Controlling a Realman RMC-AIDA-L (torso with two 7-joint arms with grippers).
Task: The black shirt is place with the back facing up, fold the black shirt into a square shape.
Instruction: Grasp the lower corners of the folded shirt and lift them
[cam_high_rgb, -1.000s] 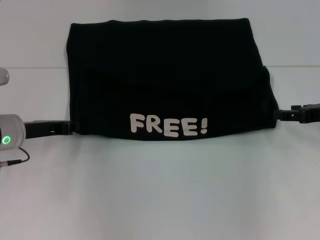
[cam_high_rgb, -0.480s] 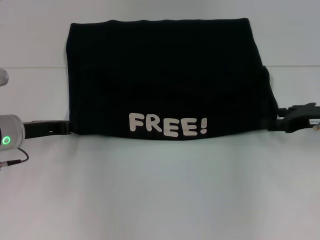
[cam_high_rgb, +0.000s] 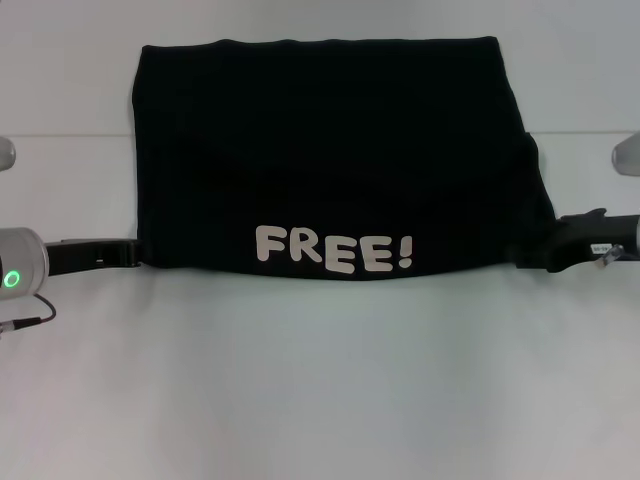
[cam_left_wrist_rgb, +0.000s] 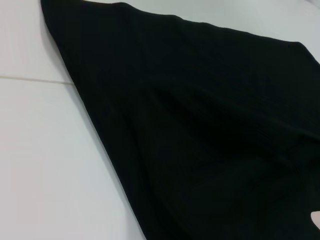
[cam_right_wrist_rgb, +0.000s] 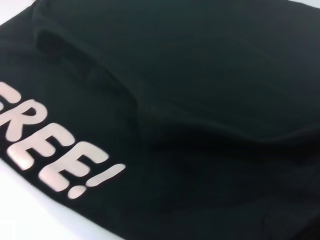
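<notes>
The black shirt (cam_high_rgb: 330, 150) lies folded into a wide rectangle on the white table, its white "FREE!" print (cam_high_rgb: 335, 250) facing up near the front edge. My left gripper (cam_high_rgb: 128, 255) reaches in low from the left and meets the shirt's front left corner. From the right, my right gripper (cam_high_rgb: 525, 258) lies low against the front right corner, overlapping the cloth's edge. In the left wrist view the shirt (cam_left_wrist_rgb: 200, 125) fills most of the picture. The right wrist view shows the shirt (cam_right_wrist_rgb: 200, 75) with a folded ridge and the print (cam_right_wrist_rgb: 55, 165) close up.
The white table (cam_high_rgb: 320, 380) stretches in front of the shirt and to both sides. A faint seam (cam_high_rgb: 60, 137) crosses the table behind the grippers.
My right gripper has slid left, from beside the shirt onto its front right corner. My left gripper has drawn back slightly to the left. The print has shifted a touch left.
</notes>
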